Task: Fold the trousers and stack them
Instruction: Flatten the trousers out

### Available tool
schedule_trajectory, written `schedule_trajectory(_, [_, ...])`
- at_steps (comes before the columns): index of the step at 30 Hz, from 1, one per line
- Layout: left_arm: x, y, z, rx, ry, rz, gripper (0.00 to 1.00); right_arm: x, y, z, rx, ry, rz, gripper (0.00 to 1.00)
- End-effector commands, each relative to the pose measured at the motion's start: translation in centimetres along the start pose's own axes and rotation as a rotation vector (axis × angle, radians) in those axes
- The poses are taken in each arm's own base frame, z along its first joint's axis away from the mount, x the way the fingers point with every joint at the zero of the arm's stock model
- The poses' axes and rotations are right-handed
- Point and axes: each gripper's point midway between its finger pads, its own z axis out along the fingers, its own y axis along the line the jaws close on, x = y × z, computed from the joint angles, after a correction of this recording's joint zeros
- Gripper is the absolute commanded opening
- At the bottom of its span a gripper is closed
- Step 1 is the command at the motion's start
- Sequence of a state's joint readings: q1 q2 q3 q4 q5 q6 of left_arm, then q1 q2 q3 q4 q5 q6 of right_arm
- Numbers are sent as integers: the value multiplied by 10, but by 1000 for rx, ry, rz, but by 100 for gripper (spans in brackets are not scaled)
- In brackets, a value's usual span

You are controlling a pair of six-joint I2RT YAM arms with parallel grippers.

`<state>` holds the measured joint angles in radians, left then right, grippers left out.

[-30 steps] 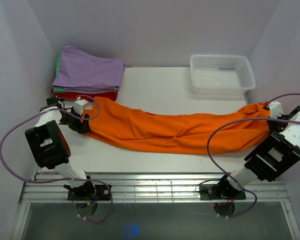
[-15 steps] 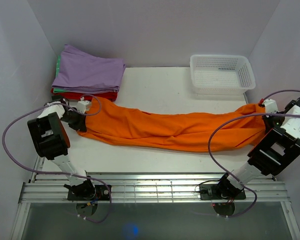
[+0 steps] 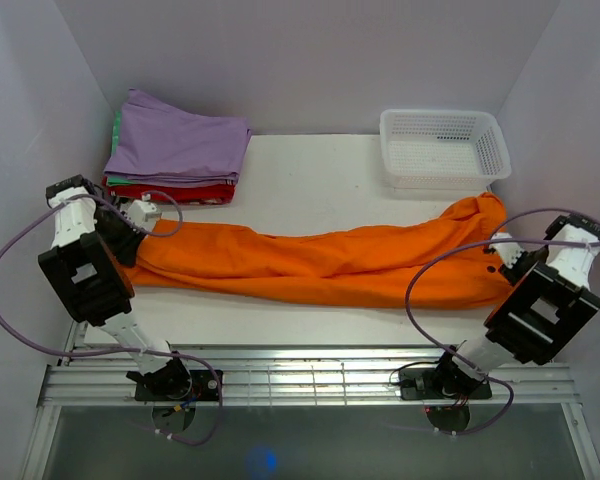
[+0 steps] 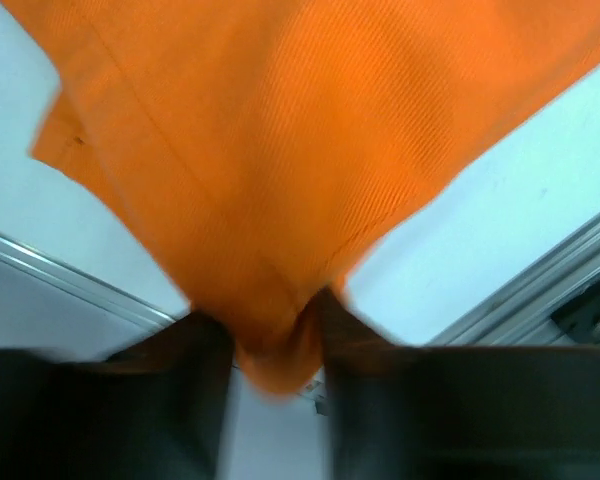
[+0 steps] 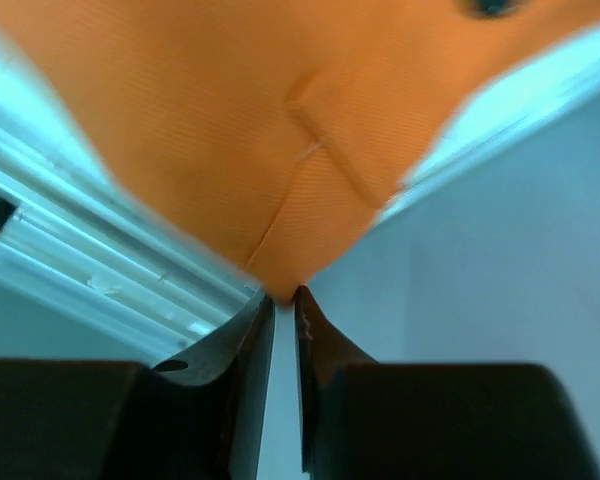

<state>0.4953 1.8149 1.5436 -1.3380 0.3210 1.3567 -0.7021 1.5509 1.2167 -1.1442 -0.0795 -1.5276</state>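
The orange trousers [image 3: 320,265] lie stretched across the table from left to right. My left gripper [image 3: 132,245] is partly open around their left end, and in the left wrist view [image 4: 275,345] the orange cloth [image 4: 280,150] is bunched between the dark fingers. My right gripper [image 3: 502,262] is shut on the right end, where the cloth humps up towards the basket. In the right wrist view [image 5: 285,298] the fingertips pinch a corner of the orange cloth [image 5: 230,120].
A stack of folded garments stands at the back left, with a lilac one [image 3: 180,145] on top of a red one [image 3: 180,190]. A white mesh basket [image 3: 445,145] stands at the back right. Side walls are close to both arms. The slatted rail [image 3: 300,375] runs along the near edge.
The right gripper moved towards the near side with the trousers. The left one went left and the right one slightly left. The right end now folds up near the basket.
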Motion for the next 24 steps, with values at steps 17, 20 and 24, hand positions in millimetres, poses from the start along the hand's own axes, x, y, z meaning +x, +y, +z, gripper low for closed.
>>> schedule_trajectory(17, [-32,43,-20,-176,-318,-276,98,-78,-34,-38,117,-219,106,65])
schedule_trajectory(20, [-65,50,-1,-149,-396,-324,98,-102,-45,-31,164,-266,121,65])
schedule_trajectory(24, [-90,58,30,-153,-424,-414,97,-108,-55,-25,197,-258,135,70])
